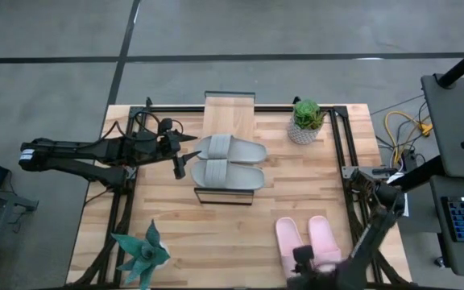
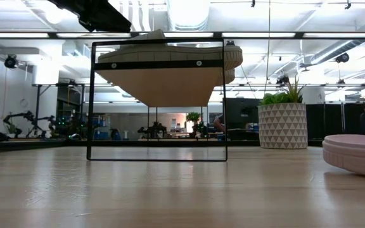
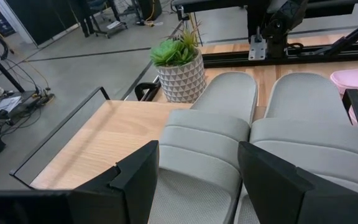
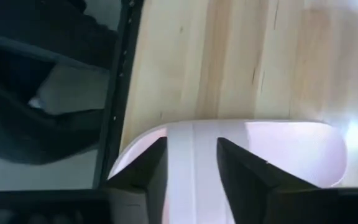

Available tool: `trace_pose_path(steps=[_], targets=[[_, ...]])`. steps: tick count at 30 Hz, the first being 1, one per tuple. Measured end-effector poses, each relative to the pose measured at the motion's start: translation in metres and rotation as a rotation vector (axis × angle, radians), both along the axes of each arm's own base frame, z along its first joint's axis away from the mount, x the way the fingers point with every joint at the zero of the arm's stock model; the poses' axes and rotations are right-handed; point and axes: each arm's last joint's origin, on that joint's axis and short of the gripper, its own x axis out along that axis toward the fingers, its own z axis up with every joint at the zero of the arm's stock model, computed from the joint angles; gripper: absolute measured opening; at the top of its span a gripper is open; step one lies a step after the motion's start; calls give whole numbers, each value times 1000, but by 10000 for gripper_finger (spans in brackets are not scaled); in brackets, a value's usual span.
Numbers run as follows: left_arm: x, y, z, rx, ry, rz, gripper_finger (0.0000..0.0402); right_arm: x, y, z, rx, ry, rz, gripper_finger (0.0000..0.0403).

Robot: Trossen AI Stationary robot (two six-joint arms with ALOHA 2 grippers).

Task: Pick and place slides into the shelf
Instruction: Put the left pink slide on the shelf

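Observation:
Two grey slides lie side by side, soles down, on the wood top of the shelf; the low view shows them on the black frame. My left gripper is open at their left ends. Its fingers stand on either side of the far grey slide's end; I see no touch. The pink pair lies on the table near its near right corner. My right gripper is over the near end of the pair, part open above one pink slide. My right gripper comes from above, pointing down, at the near end of a pink slide. Pink foam shows below the two fingers. The slide rests on the table.
A potted plant in a white patterned pot stands right of the shelf near the far edge. A teal succulent sits at the near left corner. Black frame rails run along the table's sides. Bare wood lies between shelf and pink pair.

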Motion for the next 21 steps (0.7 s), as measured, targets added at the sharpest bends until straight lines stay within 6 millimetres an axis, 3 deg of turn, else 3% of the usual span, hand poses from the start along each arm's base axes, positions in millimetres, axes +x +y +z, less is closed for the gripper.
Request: trace_pose_path(steps=[6, 10, 16, 21], targets=[[0, 0, 0, 0, 0, 0, 204, 37, -42, 16, 151, 172, 24, 194], [0, 0, 0, 0, 1, 0, 204, 52, -62, 21, 251, 277, 77, 220], [0, 0, -1, 0, 4, 0, 204, 59, -74, 17, 253, 316, 185, 228], [0, 0, -2, 1, 12, 0, 204, 56, -86, -5, 244, 426, 163, 228]])
